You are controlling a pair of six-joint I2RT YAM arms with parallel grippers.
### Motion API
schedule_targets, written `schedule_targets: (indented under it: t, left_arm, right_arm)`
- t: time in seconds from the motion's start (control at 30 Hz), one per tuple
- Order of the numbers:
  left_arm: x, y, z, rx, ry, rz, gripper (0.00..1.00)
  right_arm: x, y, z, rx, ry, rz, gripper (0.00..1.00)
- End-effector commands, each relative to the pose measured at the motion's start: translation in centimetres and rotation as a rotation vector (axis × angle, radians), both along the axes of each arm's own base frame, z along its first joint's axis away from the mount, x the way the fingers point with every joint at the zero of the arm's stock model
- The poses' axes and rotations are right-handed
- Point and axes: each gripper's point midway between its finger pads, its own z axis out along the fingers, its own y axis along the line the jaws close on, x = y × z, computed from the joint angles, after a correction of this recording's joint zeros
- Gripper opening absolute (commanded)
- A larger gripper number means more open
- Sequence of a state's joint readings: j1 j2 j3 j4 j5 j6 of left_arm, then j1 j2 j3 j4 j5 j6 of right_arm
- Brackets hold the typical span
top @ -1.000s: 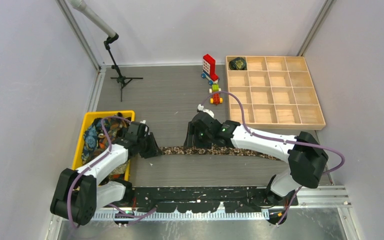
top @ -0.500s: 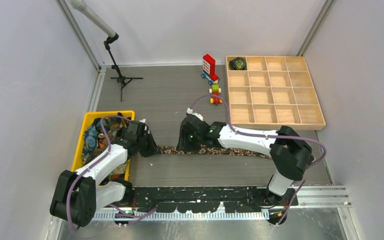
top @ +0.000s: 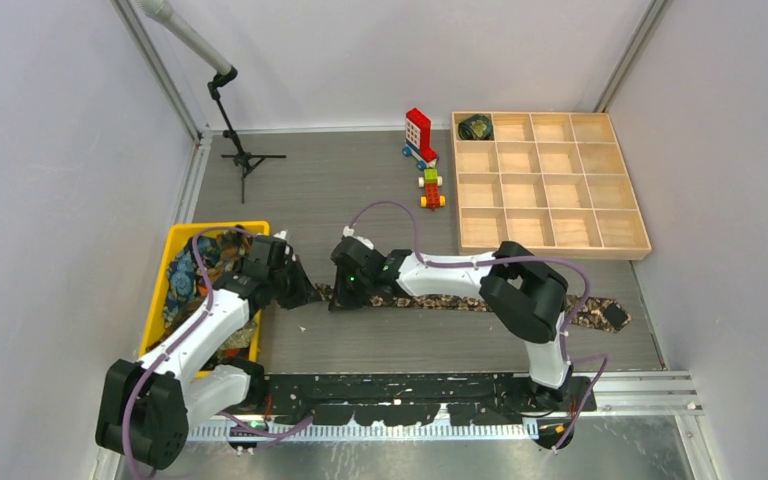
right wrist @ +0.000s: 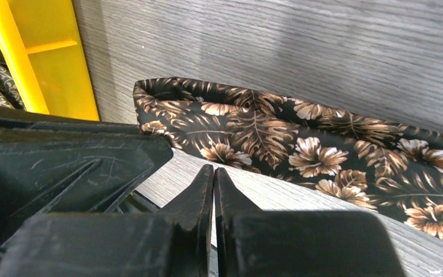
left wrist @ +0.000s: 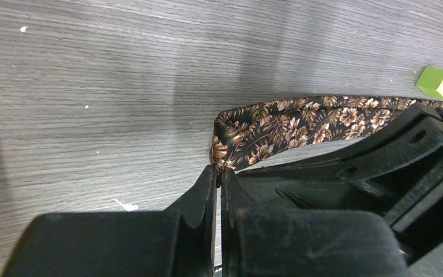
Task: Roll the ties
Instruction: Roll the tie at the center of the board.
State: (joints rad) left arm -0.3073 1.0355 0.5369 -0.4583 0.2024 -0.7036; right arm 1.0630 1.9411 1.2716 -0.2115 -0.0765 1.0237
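Observation:
A brown leaf-patterned tie (top: 460,301) lies stretched left to right across the grey table. My left gripper (top: 310,298) is at its left end. In the left wrist view its jaws (left wrist: 219,172) are shut on the tie's (left wrist: 288,124) folded tip. My right gripper (top: 338,298) sits right beside it. In the right wrist view that gripper (right wrist: 214,171) is shut, its tips over bare table just short of the tie's (right wrist: 254,133) near edge. More ties (top: 188,280) fill the yellow bin. A rolled tie (top: 476,127) sits in the wooden tray's back left cell.
The yellow bin (top: 260,232) stands at the left, close behind my left arm. A wooden compartment tray (top: 550,182) is at the back right. Red-and-white toy bricks (top: 419,133) and a small toy (top: 430,190) lie left of it. A stand (top: 241,155) is at the back left. A green block (left wrist: 437,82) lies near the tie.
My right gripper slid left along the tie up to the left gripper and closed its jaws, uncovering the tie's right end. My left gripper closed on the tie's tip.

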Motion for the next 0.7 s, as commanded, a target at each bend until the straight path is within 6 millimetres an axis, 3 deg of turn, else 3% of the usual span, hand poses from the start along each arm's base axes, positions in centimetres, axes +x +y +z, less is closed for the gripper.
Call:
schedule_targets:
  t: [0.0, 0.1, 0.3, 0.67]
  left_arm:
    - [0.6, 0.0, 1.7, -0.009, -0.032, 0.013, 0.0]
    - [0.6, 0.1, 1.9, -0.005, -0.038, 0.015, 0.0]
    - [0.6, 0.4, 1.5, 0.015, -0.03, 0.015, 0.0]
    - [0.8, 0.4, 1.6, 0.018, -0.033, 0.02, 0.0]
  right_arm:
    - [1.1, 2.1, 1.9, 0.062, -0.043, 0.01, 0.07]
    - [0.8, 2.4, 1.9, 0.068, -0.027, 0.02, 0.04]
    - [0.5, 1.6, 5.4, 0.096, -0.067, 0.01, 0.04]
    - [0.8, 1.3, 5.3, 0.068, -0.067, -0.012, 0.04]
